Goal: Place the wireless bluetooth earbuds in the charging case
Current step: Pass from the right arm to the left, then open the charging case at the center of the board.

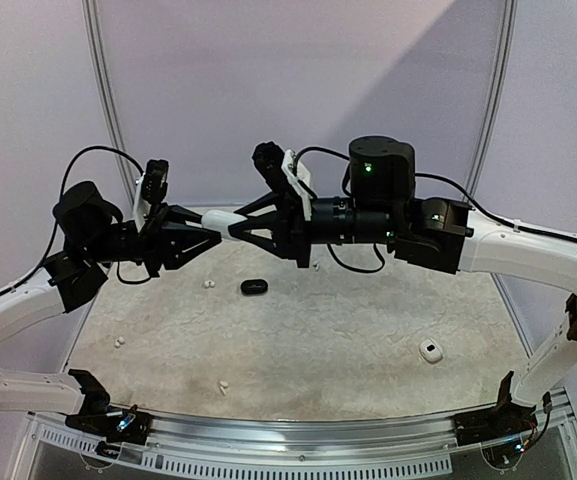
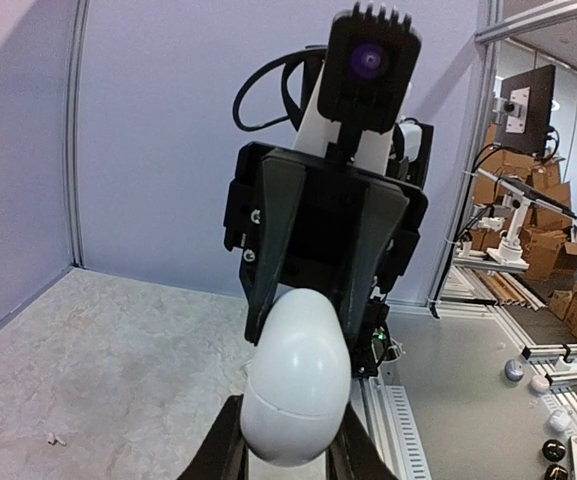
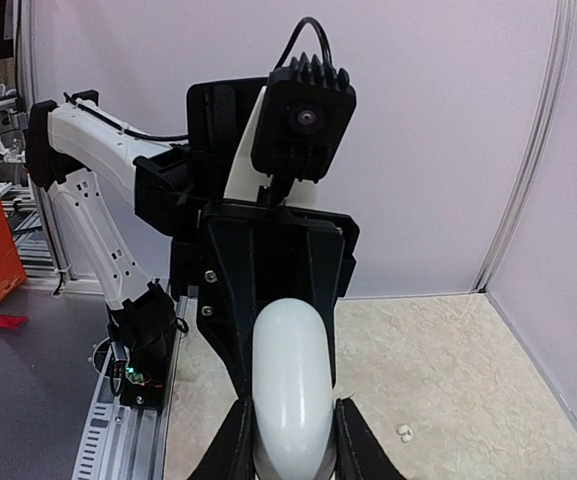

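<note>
Top view: left gripper and right gripper both have jaws clamped on 1 white case, held in midair over the table's far edge. White earbuds lie loose below it, beside a black case.

Left wrist: the seam shows and the lid looks closed, so the contents are hidden.

Right wrist: same closed shell.

The buds look tiny, light and slick, so I'd pinch gently across the body.

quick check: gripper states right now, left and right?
Left gripper: closed on the white case, up off the table.
Right gripper: closed on the other end of the same white case.
</note>
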Controlling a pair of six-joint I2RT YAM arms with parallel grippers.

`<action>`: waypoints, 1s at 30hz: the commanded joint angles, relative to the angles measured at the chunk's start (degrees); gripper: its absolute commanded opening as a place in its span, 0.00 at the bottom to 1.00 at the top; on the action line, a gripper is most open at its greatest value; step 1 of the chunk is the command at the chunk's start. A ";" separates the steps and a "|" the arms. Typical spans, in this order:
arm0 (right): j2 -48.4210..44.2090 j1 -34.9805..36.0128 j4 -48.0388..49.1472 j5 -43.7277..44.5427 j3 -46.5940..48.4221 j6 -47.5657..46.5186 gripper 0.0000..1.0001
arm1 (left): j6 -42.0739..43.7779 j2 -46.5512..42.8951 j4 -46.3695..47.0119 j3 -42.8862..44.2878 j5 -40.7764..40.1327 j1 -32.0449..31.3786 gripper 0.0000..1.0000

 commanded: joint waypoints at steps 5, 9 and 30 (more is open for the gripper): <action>2.26 0.08 -5.06 5.39 2.97 0.77 0.42 | 12.46 -1.15 -9.15 2.14 -1.43 -0.74 0.00; 4.70 0.06 -7.43 5.41 5.94 0.46 0.46 | 17.90 -1.36 -11.62 2.88 -1.69 -1.11 0.00; 4.89 -1.09 -8.83 7.03 5.75 1.94 0.39 | 39.97 -2.71 -28.08 4.90 -1.42 -1.30 0.00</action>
